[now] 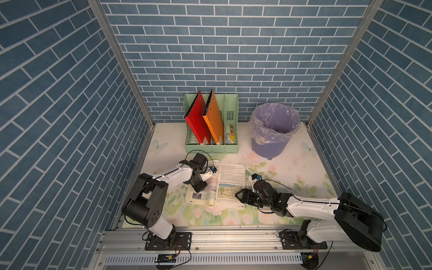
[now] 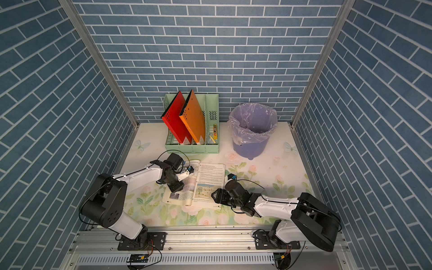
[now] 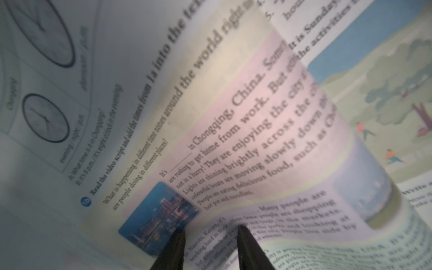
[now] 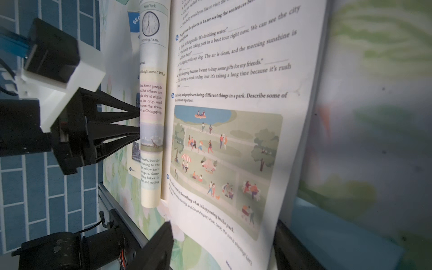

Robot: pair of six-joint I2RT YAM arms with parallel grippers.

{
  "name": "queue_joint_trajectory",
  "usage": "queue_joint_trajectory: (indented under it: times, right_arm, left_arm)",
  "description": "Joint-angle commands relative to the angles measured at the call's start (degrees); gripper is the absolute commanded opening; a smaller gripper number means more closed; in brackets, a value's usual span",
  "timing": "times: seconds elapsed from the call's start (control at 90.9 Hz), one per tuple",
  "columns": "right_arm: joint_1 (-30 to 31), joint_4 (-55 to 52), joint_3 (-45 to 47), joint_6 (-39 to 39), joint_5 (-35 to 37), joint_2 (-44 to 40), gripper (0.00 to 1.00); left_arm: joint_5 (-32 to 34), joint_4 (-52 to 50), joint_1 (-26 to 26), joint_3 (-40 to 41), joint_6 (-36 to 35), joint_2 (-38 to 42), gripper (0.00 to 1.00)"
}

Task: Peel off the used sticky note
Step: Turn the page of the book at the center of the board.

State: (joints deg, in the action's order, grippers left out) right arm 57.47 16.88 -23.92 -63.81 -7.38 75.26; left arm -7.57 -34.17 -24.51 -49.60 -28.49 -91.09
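Note:
An open textbook (image 1: 230, 184) (image 2: 208, 184) lies on the flowered table, with one left-hand page (image 4: 152, 121) curled up beside the spine. A light blue sticky note shows by the book's right edge. My left gripper (image 1: 199, 187) (image 2: 175, 187) (image 3: 210, 230) points down onto the left page. Its fingers stand a narrow gap apart, tips on the printed page, and the lines of text run unbroken between them. My right gripper (image 1: 240, 196) (image 2: 216, 196) (image 4: 224, 247) is open wide at the book's near right corner. The right page's corner lies between its jaws.
A green file organizer (image 1: 211, 150) with a red folder (image 1: 197, 124) and an orange folder (image 1: 214, 121) stands at the back. A purple bin (image 1: 268, 147) lined with a plastic bag stands at the back right. Brick-patterned walls close in three sides.

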Motion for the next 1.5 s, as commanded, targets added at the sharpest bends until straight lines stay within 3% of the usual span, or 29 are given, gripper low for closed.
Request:
queue_joint_trajectory:
  times: [0.0,0.231,0.374,0.462,0.528,0.616,0.869,1.056,1.232,1.408,1.485]
  right_arm:
    - [1.24,0.75,-2.62,0.82,-1.14,-0.04,0.67]
    - [1.85,0.59,-3.23,1.23,-0.76,1.36,0.65]
    - [1.93,1.41,-2.89,1.05,-0.65,2.68,0.58]
    - [1.92,0.45,-3.82,2.11,0.07,3.44,0.41]
    - [1.93,-2.81,-5.73,3.87,1.49,3.4,0.19]
    - [1.85,-9.64,-9.22,7.67,4.54,2.44,0.0]
    - [0.44,-32.91,-15.37,20.34,6.9,-4.85,0.0]
    - [0.14,-49.54,-24.3,27.93,12.39,-4.2,0.0]
    - [1.43,-54.64,-36.03,29.89,13.23,6.44,0.0]
    - [8.03,-51.94,-48.13,29.36,10.54,21.37,0.0]
    - [10.99,-52.4,-53.6,29.51,10.4,28.43,0.07]
  left_arm:
    - [0.38,-1.5,0.17,-0.63,-0.22,-0.58,0.42]
    - [0.23,-1.06,0.23,-0.21,-0.1,-0.54,0.42]
    - [0.22,-1.13,0.18,-0.4,-0.25,-0.32,0.42]
    - [0.0,-1.29,0.24,-0.61,-0.17,-0.17,0.42]
    - [-0.51,-1.81,0.29,-1.03,-0.18,0.13,0.42]
    - [-1.81,-3.32,0.62,-2.31,-0.25,1.42,0.42]
    - [-8.81,-11.42,5.78,-9.53,-2.05,5.92,0.42]
    - [-10.22,-13.77,11.46,-10.45,-4.2,7.51,0.43]
    - [-10.3,-14.06,16.47,-9.68,-5.46,8.41,0.43]
    - [-9.41,-14.49,19.05,-8.82,-6.81,10.2,0.43]
    - [-8.87,-14.59,19.97,-8.67,-7.47,10.44,0.43]
